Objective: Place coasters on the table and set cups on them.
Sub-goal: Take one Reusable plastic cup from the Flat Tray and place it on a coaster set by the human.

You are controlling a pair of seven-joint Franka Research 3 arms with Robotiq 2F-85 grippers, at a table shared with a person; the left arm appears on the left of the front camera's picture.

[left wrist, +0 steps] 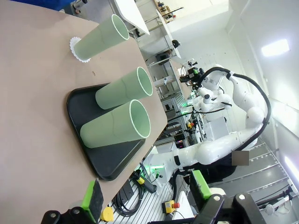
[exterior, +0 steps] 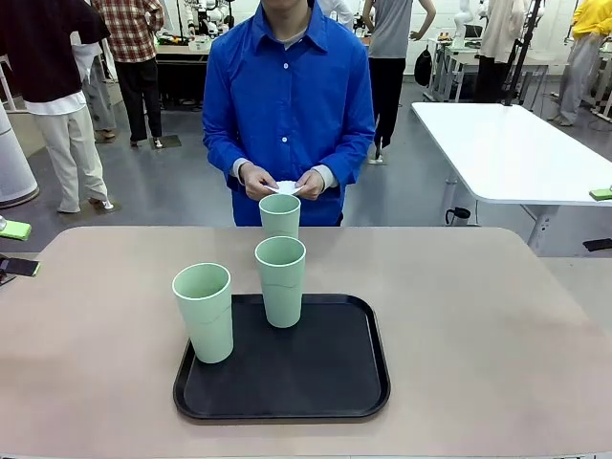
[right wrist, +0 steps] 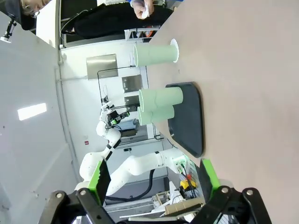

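Two pale green cups stand on the black tray: one at its front left, one at its back middle. A third cup stands on the tan table just beyond the tray, on a white scalloped coaster. At the far side, a person's hands hold more white coasters above the table edge. My left gripper is open and empty, well back from the tray. My right gripper is also open and empty, far from the cups.
A white table stands at the back right. The green and dark fingers of my left gripper show at the table's left edge. Wide bare tabletop lies left and right of the tray. The right arm shows far off in the left wrist view.
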